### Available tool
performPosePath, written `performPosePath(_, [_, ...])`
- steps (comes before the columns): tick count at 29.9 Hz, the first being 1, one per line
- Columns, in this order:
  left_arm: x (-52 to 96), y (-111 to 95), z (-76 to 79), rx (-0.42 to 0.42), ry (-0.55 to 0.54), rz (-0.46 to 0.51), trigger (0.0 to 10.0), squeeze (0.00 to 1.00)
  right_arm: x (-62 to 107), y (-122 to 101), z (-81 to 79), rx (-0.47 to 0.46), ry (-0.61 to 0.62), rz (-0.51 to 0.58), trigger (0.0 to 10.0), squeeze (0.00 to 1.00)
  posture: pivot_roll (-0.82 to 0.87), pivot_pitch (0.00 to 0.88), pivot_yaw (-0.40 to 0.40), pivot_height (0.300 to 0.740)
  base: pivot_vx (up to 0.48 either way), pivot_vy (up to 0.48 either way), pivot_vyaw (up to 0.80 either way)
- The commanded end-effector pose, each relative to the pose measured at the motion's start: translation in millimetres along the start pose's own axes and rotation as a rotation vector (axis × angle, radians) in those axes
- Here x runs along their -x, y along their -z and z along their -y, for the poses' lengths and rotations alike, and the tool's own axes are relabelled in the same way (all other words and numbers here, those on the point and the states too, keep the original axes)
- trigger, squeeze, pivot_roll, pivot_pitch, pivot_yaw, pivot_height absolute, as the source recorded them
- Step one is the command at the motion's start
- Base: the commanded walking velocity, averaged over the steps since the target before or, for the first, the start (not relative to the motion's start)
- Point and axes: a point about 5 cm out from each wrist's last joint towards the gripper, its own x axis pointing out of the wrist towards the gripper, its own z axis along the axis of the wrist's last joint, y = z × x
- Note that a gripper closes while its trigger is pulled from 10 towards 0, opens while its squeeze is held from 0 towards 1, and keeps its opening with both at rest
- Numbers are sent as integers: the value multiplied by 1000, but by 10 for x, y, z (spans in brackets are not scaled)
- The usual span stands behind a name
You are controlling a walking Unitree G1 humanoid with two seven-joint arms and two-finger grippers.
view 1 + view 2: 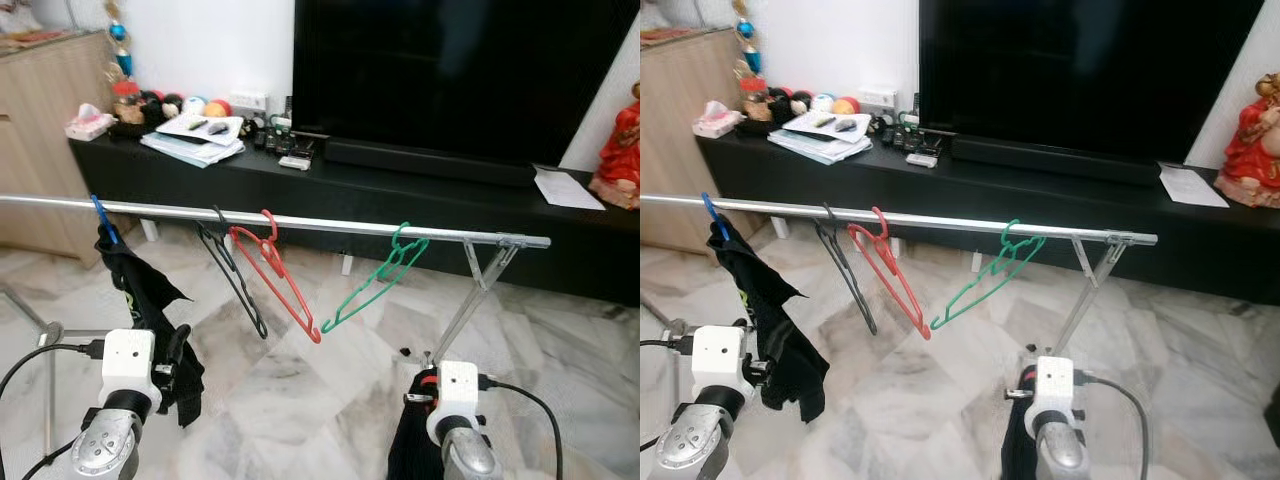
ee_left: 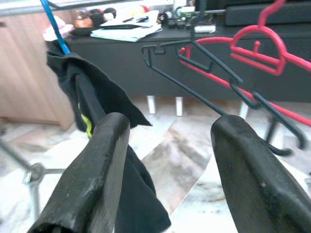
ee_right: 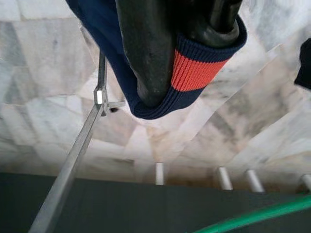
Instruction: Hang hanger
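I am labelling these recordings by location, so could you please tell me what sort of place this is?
Most likely a home living room: a large television stands on a long black TV console, the floor is marble tile, and a metal drying rail in front carries plastic hangers and a black garment.

Both eye views are looking down from the head onto the rail (image 1: 300,222) and marble floor (image 1: 300,400); the left wrist view is facing the rail closely, the right wrist view is aiming floorward
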Motion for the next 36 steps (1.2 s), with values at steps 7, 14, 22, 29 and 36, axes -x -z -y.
performPosePath(7, [15,7,-6,4,-19,-13,10000,0,10,132,79,8,-5,-114,10000,0,166,2,-46,740,0,-138,0])
performPosePath(14, [25,-20,-27,3,-39,1,10000,0,51,280,44,41,-53,-213,10000,0,178,3,-51,740,0,0,0])
performPosePath(22, [52,-47,-40,24,-41,10,10000,0,26,225,24,3,-66,-186,10000,0,180,4,-47,740,0,0,0])
performPosePath(29, [26,-65,-18,27,-33,14,10000,0,34,225,9,15,-97,-169,10000,0,177,0,-44,740,205,0,179])
performPosePath(36, [18,-72,-26,25,-25,14,10000,0,55,271,-63,30,-125,-176,10000,0,180,0,-35,740,321,0,778])
